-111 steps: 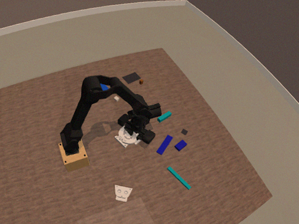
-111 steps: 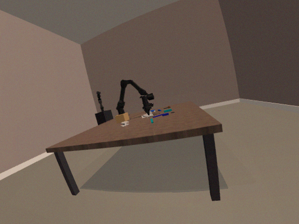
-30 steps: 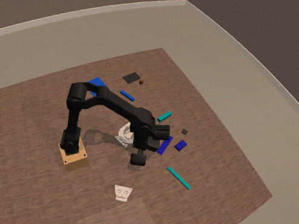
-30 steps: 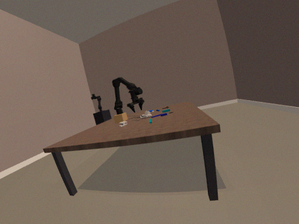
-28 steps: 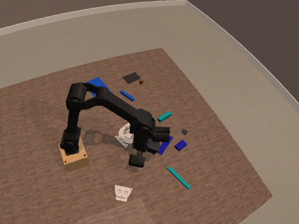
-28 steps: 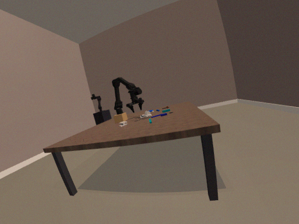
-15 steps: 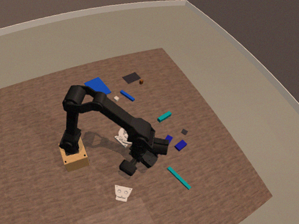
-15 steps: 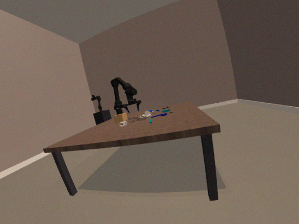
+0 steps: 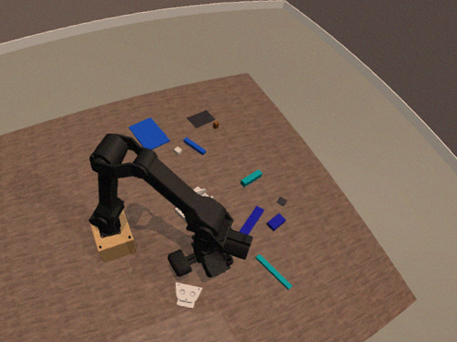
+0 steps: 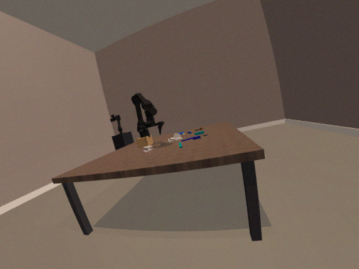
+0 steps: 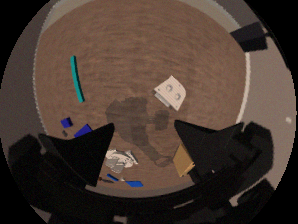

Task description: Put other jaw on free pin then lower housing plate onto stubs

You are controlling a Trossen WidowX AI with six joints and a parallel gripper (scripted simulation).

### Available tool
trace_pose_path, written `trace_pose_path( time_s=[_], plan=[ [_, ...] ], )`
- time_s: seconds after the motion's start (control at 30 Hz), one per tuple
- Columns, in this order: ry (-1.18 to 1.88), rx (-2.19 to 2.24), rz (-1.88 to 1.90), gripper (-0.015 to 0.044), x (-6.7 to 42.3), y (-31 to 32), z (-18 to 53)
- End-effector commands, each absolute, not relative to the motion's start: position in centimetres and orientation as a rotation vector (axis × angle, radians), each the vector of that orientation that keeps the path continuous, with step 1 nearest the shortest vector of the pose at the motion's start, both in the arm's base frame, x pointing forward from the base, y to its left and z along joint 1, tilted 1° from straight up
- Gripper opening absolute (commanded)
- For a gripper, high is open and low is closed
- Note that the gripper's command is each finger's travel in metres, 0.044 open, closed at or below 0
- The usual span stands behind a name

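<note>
The white housing plate (image 9: 187, 301) (image 10: 147, 149) (image 11: 170, 85), with two round features on its face, lies on the table in front of the arm, apart from the white jaw assembly (image 9: 200, 192) (image 10: 175, 138) (image 11: 120, 160). The arm hides much of the assembly in the top view. In the wrist view it is small, beyond the left finger's tip, so jaw seating, pins and gear mesh cannot be made out. My gripper (image 10: 155, 135) (image 11: 144, 124) is wide open and empty, above the table between the assembly and the plate, touching neither.
The wooden base block (image 9: 120, 249) (image 11: 183, 161) stands under my arm. A long teal bar (image 9: 273, 271) (image 11: 76, 80), a dark blue bar (image 9: 252, 219), a dark blue block (image 9: 276, 222) and a teal block (image 9: 251, 178) lie right. A blue sheet (image 9: 148, 133) lies further back.
</note>
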State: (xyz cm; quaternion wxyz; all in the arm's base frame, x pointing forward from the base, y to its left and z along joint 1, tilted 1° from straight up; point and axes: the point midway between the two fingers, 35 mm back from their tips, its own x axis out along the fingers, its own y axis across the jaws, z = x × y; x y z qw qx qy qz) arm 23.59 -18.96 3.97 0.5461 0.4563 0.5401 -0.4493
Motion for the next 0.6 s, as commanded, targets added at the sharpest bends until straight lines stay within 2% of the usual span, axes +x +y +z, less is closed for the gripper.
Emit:
trace_pose_path(
  time_s=[0.0, 0.57],
  plan=[
    [1.232, 1.164, -1.159, 0.0440, 22.6, -19.8, 4.1],
    [0.942, 1.541, -1.551, 0.0440, 18.2, -23.4, 4.5]
  ],
)
